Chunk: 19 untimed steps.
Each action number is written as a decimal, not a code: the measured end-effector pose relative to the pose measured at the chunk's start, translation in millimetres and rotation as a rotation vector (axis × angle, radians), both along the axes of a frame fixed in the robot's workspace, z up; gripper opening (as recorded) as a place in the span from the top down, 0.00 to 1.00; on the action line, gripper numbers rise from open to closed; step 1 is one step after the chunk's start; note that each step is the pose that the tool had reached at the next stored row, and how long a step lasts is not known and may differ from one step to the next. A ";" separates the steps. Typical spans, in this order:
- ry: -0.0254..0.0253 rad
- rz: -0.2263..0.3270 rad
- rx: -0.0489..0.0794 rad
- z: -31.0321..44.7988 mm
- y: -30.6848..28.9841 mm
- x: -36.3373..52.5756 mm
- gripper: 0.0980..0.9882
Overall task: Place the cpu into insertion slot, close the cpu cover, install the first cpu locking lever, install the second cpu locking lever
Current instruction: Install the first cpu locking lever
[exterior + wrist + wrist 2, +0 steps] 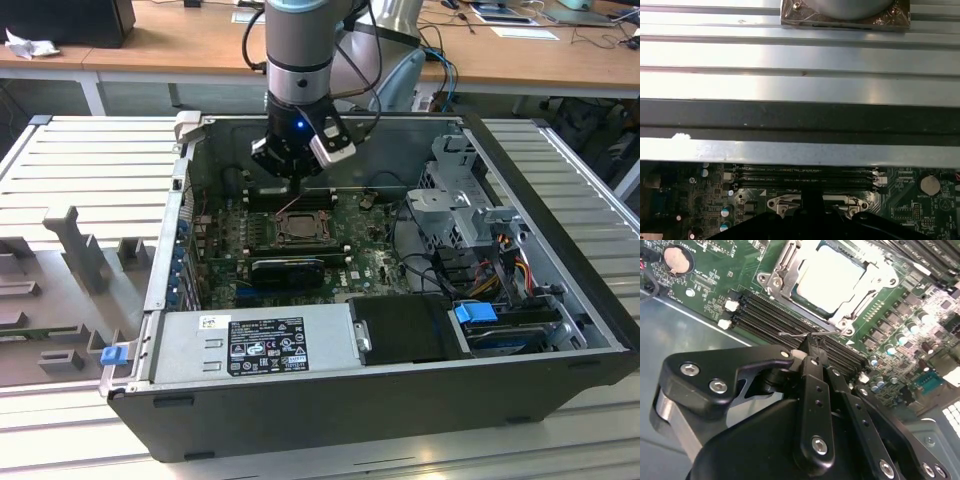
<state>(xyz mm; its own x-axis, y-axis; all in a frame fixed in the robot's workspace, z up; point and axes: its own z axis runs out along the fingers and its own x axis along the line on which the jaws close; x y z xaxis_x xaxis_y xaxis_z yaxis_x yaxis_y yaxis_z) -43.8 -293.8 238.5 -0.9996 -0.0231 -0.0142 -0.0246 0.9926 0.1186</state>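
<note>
exterior view: open black computer case (400, 410) with green circuit board (228, 252) inside; black robot gripper (291, 180) hanging just above the square dark-framed insertion slot (299, 229). white-and-black printed label (268, 345) on the grey power supply box (190, 345).

second wrist view: flat pale silver square cpu (827, 277) sitting in the slot, thin dark-silver metal cpu cover (780, 270) lying flat around it. fingers (815, 390) pressed together, tips touching a thin bent wire lever (795, 333) over long black memory slots (765, 315).

first wrist view: ribbed grey metal surface (800, 55) beyond the board, memory slots and round silver coin battery (929, 185) close by.
</note>
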 end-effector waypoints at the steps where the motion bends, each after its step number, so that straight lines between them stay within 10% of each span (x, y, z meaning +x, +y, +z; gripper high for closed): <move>1: -0.0001 0.001 0.000 -1.0 0.5 1.1 0.99; 19: -0.0006 0.024 0.000 -15.0 4.5 13.3 0.99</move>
